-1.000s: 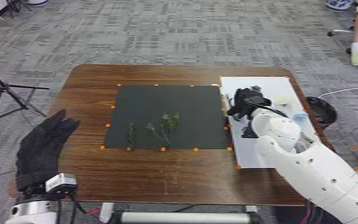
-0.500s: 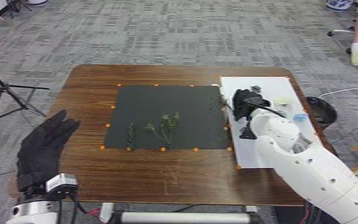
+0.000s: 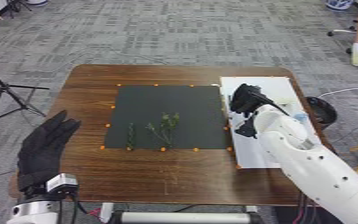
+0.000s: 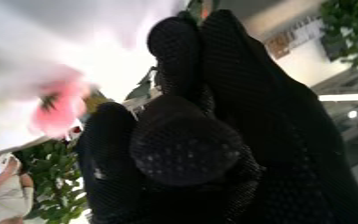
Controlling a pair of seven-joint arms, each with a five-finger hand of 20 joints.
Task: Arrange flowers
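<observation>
Hand [image 3: 249, 100] (right) nudged forward over board [image 3: 262, 156] | pink bloom [image 4: 62, 105] beside it | grip: can't tell | arranging's prob unfinished

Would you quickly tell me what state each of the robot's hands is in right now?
Left hand: open, with nothing in it.
Right hand: over the white sheet; whether it is open, closed or holding something cannot be told.
</observation>
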